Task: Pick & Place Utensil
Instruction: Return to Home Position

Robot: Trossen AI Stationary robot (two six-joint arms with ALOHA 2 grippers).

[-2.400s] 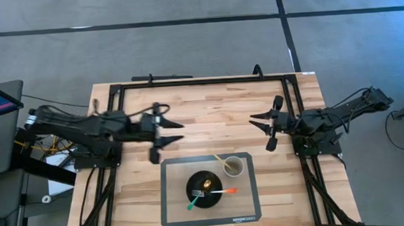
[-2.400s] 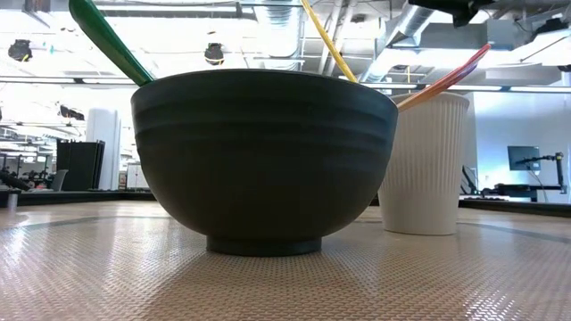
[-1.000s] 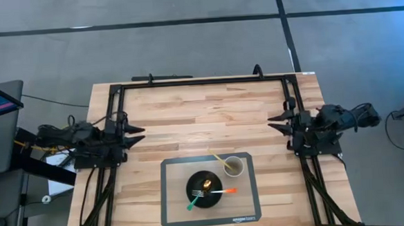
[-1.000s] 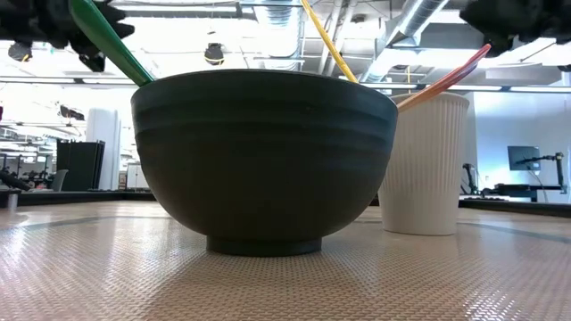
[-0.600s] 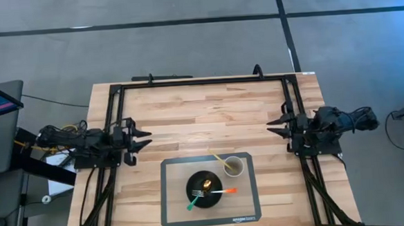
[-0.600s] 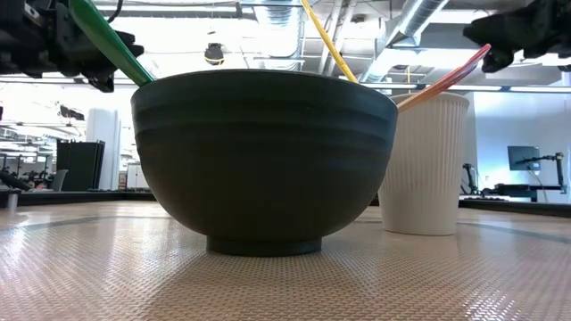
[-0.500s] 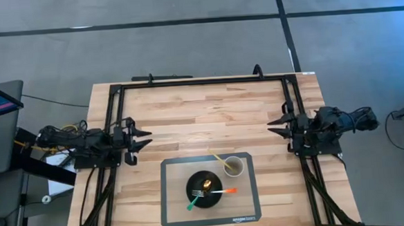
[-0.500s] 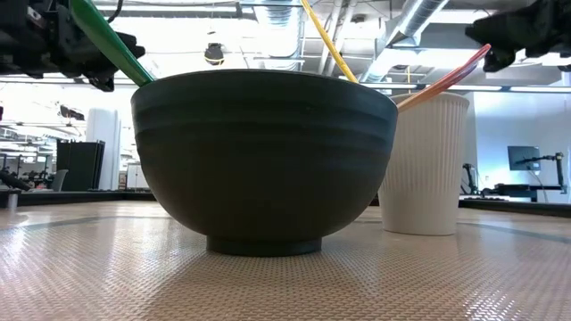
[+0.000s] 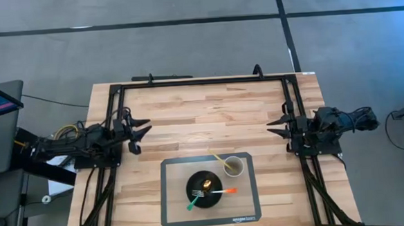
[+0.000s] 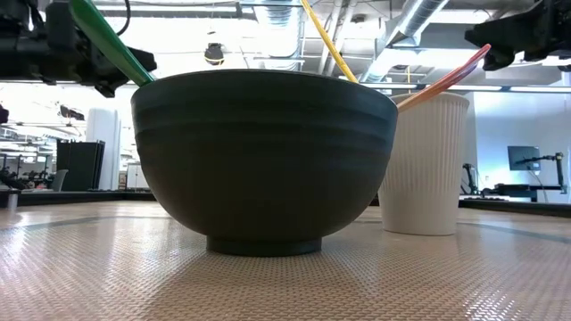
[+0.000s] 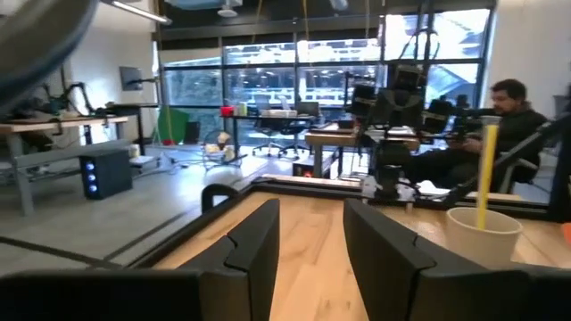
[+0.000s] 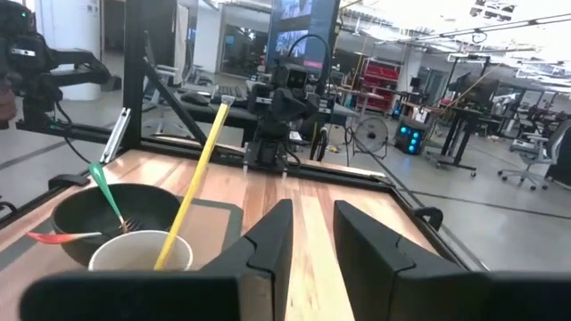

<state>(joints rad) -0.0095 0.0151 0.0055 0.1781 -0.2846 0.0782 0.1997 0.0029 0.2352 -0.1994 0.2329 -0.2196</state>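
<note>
Cup [image 9: 233, 167] – white, ribbed paper – stands upright on the far right part of the grey mat [image 9: 172, 197], just beside the black bowl [image 9: 204, 189] and nearer the right arm. Yellow straw [image 9: 220, 159] sits inside it, leaning over the rim toward the table's middle; in the low view its top end rises well above the bowl. Bowl holds two utensils: a green fork [image 9: 195, 200] w/ its handle sticking out over the near-left rim, and an orange-handled one [image 9: 227, 191] lying across the rim toward the cup side. The mat lies at the near-centre edge of the wooden table [image 9: 209, 112]. Left gripper [image 9: 142, 128] hangs by the table's left rail, well apart from the mat, fingers spread and holding nothing – the left wrist view shows bare wood in the gap between them, w/ cup and straw off to one side further along. Right gripper [image 9: 275, 125] is at the right rail opposite, arm folded in over its base, fingers likewise parted and empty; the right wrist view looks past them at cup, straw and bowl. Both grippers point inward across the table at each other. A person [image 11: 508, 107] sits in the room beyond the table, seen in the left wrist view.
</note>
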